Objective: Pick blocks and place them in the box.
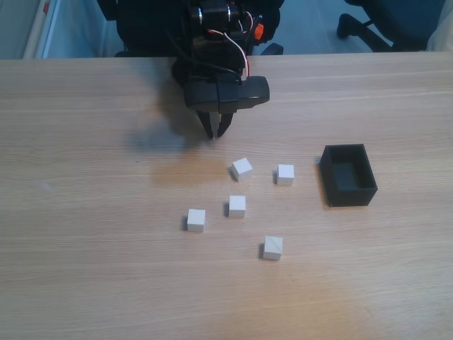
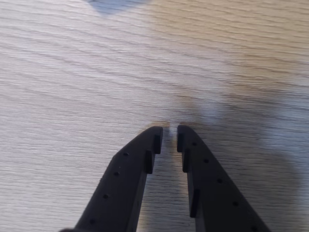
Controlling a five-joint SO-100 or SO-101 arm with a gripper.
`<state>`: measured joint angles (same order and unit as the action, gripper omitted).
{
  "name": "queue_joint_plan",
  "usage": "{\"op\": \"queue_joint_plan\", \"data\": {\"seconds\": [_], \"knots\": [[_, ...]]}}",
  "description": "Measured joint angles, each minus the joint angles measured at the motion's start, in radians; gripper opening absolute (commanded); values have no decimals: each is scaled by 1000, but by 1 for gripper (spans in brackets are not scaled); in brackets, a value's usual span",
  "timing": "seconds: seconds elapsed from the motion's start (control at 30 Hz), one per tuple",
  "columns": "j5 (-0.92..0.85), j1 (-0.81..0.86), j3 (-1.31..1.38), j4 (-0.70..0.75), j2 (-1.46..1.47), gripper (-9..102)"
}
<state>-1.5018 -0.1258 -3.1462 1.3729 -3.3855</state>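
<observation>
Several small white blocks lie scattered on the wooden table in the fixed view: one tilted (image 1: 241,168), one nearer the box (image 1: 285,174), one in the middle (image 1: 237,206), one to the left (image 1: 196,219) and one at the front (image 1: 272,247). The black open-topped box (image 1: 350,195) stands to their right with nothing inside. My black gripper (image 1: 215,132) points down at bare table behind the blocks, a short way up-left of the tilted one. In the wrist view the gripper (image 2: 170,135) has its fingertips nearly together over wood grain, holding nothing.
The arm's base and wires (image 1: 226,28) sit at the table's far edge. A chair base (image 1: 368,25) stands on the floor behind the table. Bare wood stretches to the left and front of the blocks.
</observation>
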Motion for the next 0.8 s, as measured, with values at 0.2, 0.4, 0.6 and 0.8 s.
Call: {"op": "queue_joint_plan", "data": {"seconds": [0.2,0.4,0.6,0.8], "knots": [[2,28,0,0,0,0],[6,29,0,0,0,0],[15,29,0,0,0,0],[15,29,0,0,0,0]]}}
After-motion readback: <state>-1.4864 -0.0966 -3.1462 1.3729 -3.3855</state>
